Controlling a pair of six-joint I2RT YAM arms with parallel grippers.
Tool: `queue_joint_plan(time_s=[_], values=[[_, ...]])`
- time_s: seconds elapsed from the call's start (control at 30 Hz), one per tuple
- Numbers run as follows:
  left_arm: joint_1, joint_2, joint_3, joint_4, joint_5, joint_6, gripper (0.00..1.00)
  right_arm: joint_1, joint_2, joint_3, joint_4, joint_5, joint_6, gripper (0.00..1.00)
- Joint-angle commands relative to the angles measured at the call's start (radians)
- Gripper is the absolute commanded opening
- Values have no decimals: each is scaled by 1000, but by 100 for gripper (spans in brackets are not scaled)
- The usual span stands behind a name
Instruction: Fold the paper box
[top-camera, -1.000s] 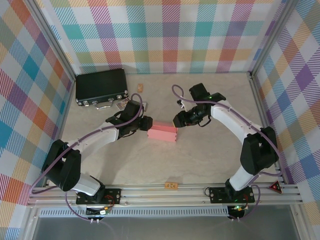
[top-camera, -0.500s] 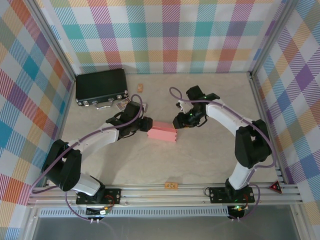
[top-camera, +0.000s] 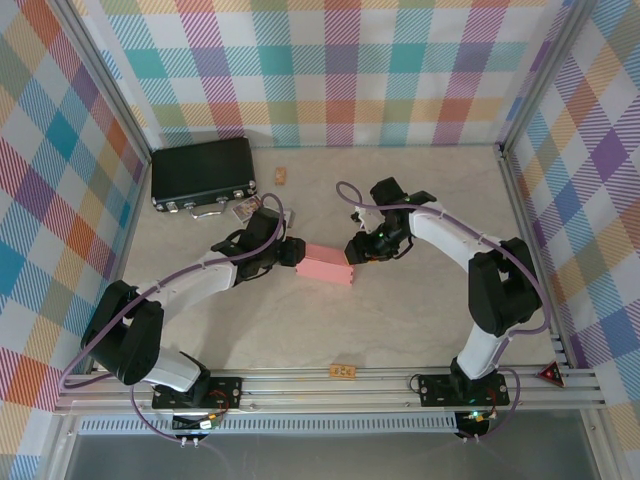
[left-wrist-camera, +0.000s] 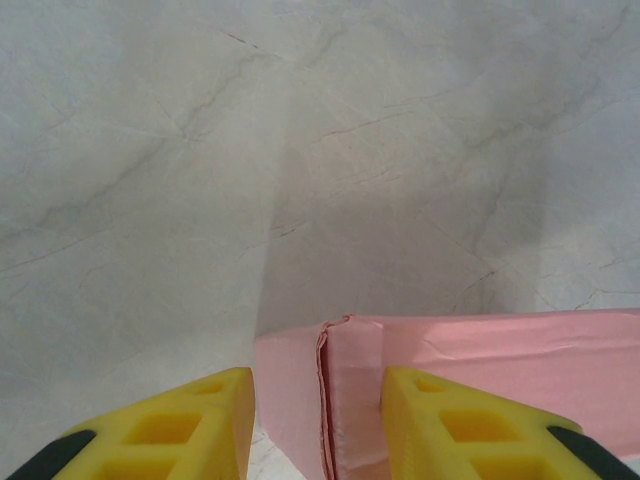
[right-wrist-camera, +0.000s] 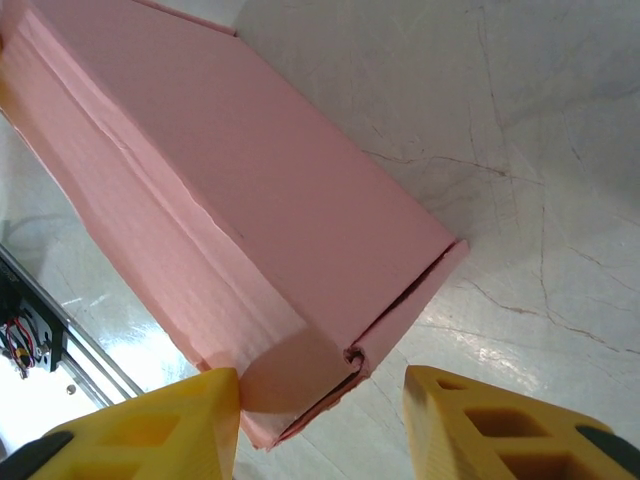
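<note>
Salmon-pink paper box (top-camera: 327, 265) is pictured folded into a long, low block at the middle of the desk (top-camera: 420, 320). The card is lightly creased along one long edge, and a slightly ragged seam is seen at the tucked end flap.

The box's left end is straddled by the left tool (top-camera: 294, 254), its yellow fingers (left-wrist-camera: 165, 430) set narrowly to either side of the flap; whether the card is pinched cannot be told. The right end is framed by the right tool (top-camera: 354, 251), held partly open, with one finger just beside the box's long side and bare desk seen between the corner and the other finger.

Compared with a second ago, the right tool has been lowered a little at the box's end, while the box and the left tool are found almost unmoved.

The box is kept well apart from the checked walls (top-camera: 340, 70) and from the black case (top-camera: 203, 172) in the far left corner. Open desk is left on the near side and to the right.
</note>
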Motion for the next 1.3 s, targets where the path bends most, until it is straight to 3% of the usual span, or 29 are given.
queue_joint_plan(time_s=[0.0,0.33,0.63,0.97,1.27], values=[[1,14,-46,-82,-11,-2,38,12,15,-23,-40,70,-25,48],[1,26,-72,-46,-9,-5,38,16,-128,-54,81,135,-111,55],[1,22,-67,-42,-5,-4,38,75,-265,-196,302,108,-391,62],[1,11,-67,-46,-5,-2,38,132,-188,-153,334,155,-615,66],[2,-7,-70,-49,-14,0,38,145,-87,-91,322,171,-698,69]])
